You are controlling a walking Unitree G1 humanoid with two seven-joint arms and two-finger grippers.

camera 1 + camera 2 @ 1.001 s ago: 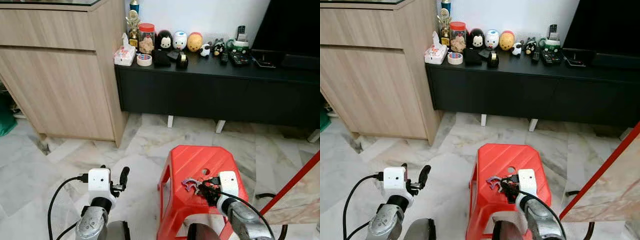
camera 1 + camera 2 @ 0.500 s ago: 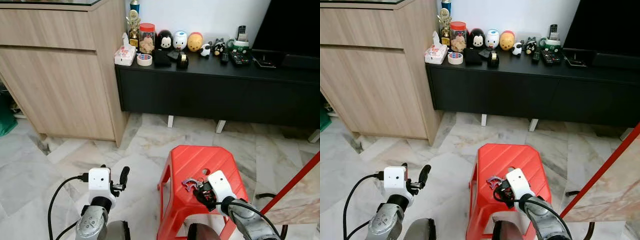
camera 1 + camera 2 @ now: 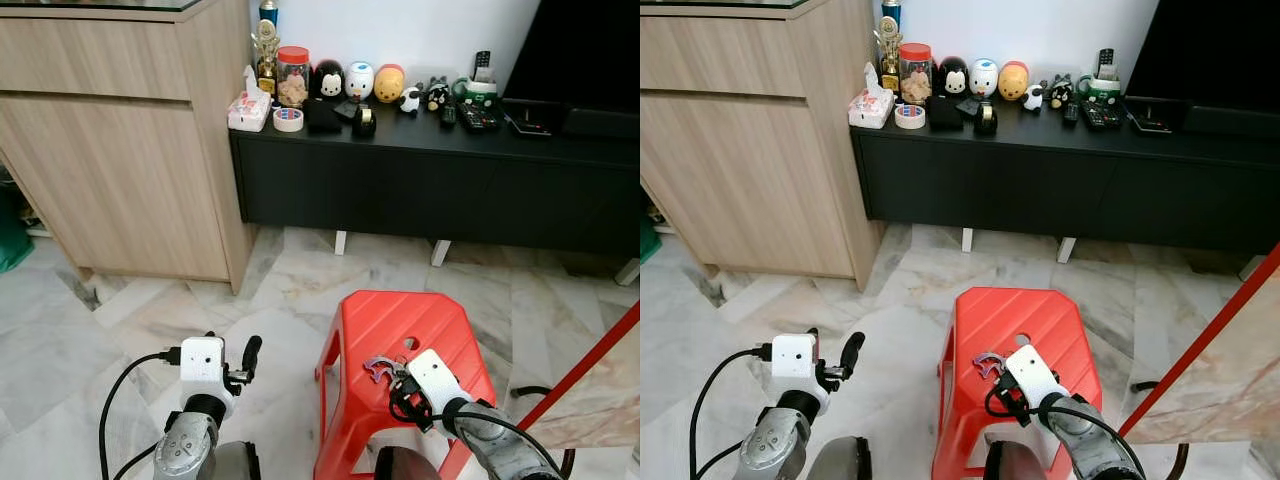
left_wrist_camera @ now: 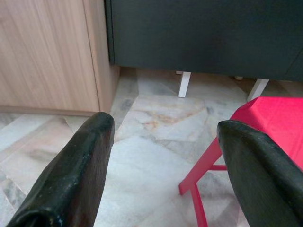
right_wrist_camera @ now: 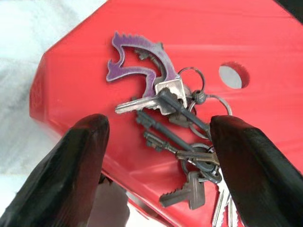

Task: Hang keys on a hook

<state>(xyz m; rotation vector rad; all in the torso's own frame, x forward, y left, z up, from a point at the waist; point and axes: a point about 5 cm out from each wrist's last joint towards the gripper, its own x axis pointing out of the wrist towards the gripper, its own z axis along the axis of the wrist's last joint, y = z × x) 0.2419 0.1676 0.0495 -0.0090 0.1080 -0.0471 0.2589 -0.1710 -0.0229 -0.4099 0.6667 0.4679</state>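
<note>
Red stool [image 3: 400, 330] under keys [image 5: 175, 118]; black cabinet [image 3: 440, 180] behind

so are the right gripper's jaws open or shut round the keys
Open. In the right wrist view the two black fingers stand apart on either side of the keys, which lie flat on the red stool.

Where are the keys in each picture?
Left eye view: the keys lie on the red stool, just ahead of the right hand.
Right eye view: the keys lie at the same spot on the stool.
Left wrist view: no keys, just one edge of the stool.
Right wrist view: the keys lie between the hand's two open fingers.
Shared landmark: the stool.
</note>
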